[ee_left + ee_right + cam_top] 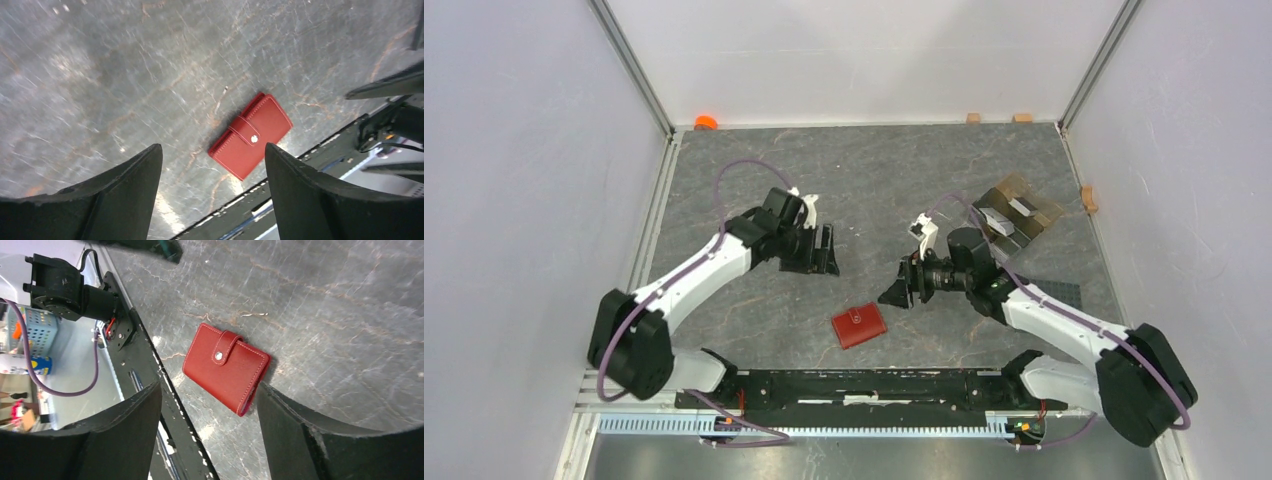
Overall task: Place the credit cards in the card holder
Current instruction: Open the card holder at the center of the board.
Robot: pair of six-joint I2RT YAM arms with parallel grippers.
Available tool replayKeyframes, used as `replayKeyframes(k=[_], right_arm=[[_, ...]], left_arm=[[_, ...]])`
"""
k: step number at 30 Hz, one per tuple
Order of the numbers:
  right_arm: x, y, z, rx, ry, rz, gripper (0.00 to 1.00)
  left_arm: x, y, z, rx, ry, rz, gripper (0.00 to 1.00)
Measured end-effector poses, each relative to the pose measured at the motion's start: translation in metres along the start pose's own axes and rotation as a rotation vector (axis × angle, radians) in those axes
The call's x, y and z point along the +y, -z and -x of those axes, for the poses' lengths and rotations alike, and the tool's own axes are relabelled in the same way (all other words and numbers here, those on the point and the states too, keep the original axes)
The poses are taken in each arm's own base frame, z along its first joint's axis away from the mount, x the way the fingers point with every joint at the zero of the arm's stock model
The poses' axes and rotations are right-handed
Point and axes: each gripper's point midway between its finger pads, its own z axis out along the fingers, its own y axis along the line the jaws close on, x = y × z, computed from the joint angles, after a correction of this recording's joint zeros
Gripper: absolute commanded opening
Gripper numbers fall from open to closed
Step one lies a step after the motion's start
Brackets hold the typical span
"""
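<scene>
Jaws apart, nothing carried, and we're watching that edge!
Across the table [874, 170], our left gripper [827, 252] and right gripper [896, 293] hang spread wide and empty. The red card holder [859, 325] lies flat between them beside the near rail [874, 385] (no credit cards in sight). A clumsy pinch could shove it onto that rail or pop its snap [218, 356].

Card holder [235, 375]: red leather-look, pale stitching, satin sheen. Snap [218, 356]: shiny metal. Tabletop [125, 60]: grey marbled stone-look, smooth, slightly glossy, faintly scuffed.
</scene>
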Motion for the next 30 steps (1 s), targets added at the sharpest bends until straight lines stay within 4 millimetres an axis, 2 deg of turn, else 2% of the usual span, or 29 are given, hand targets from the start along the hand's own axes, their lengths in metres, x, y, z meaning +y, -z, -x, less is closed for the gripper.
replayKeyframes(k=[2,7,10,14,17,21,30], right_arm=[[0.0,-0.008,-0.008,0.016,-0.054,0.011,0.67],[-0.006,-0.026,-0.024,0.051,-0.196,0.015,0.63],[-0.005,-0.034,-0.028,0.058,-0.241,0.025,0.61],[-0.003,-0.045,-0.034,0.072,-0.274,0.043,0.58],[-0.004,-0.054,-0.045,0.107,-0.304,0.044,0.57],[-0.004,-0.063,-0.058,0.145,-0.339,0.048,0.56],[-0.002,-0.08,-0.067,0.153,-0.392,0.08,0.51]], left_arm=[[-0.005,0.003,-0.012,-0.018,0.044,-0.021,0.78],[-0.014,-0.021,-0.079,0.081,0.175,-0.051,0.76],[-0.018,-0.029,-0.103,0.128,0.226,-0.044,0.72],[-0.022,-0.03,-0.101,0.087,0.274,-0.059,0.65],[-0.023,-0.033,-0.1,0.066,0.302,-0.075,0.59],[-0.02,-0.038,-0.107,0.07,0.327,-0.076,0.48],[-0.011,-0.054,-0.12,0.096,0.355,-0.055,0.32]])
